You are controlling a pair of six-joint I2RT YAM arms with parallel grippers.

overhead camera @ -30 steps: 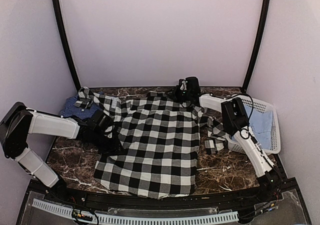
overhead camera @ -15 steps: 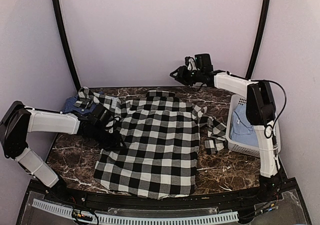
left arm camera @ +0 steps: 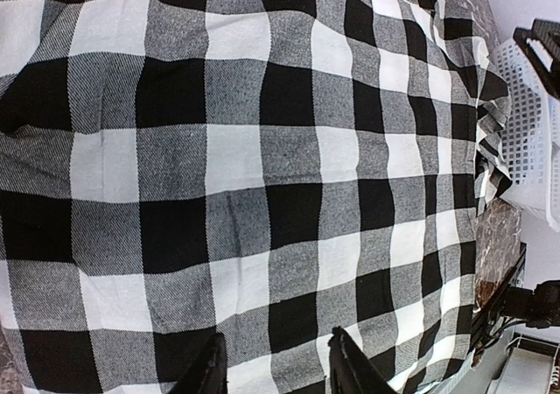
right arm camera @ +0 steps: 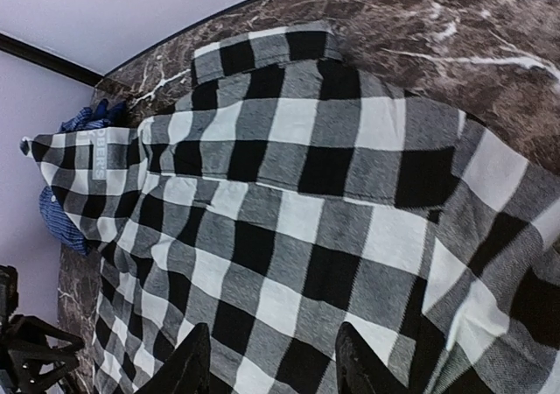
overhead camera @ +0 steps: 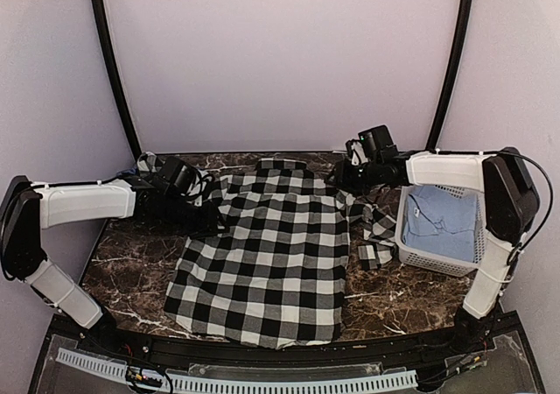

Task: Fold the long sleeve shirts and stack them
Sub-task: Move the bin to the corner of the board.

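A: The black-and-white checked shirt is seen spread flat on the marble surface, collar at the far edge, hem at the near one. No fold can be made out in the body yet.

B: Agreed. The task is judged to be at an early stage: one shirt laid out, folding about to start. The dark blue shirt is found bunched in the far left corner, partly under the left sleeve of the checked one.

A: The left end effector is held close over the shirt's left side, its fingers spread apart and nothing caught between them.

B: The same is noted for the right end effector: opened wide, nothing gripped, poised above the right shoulder. The right sleeve is seen crumpled just beside the white slotted basket.

A: So a sleeve fold is probably called for next. Each sleeve would need to be pinched and laid across the body, the crumpled one straightened first.

B: And on the left only the checked cloth should be taken, so the blue shirt is not dragged along.
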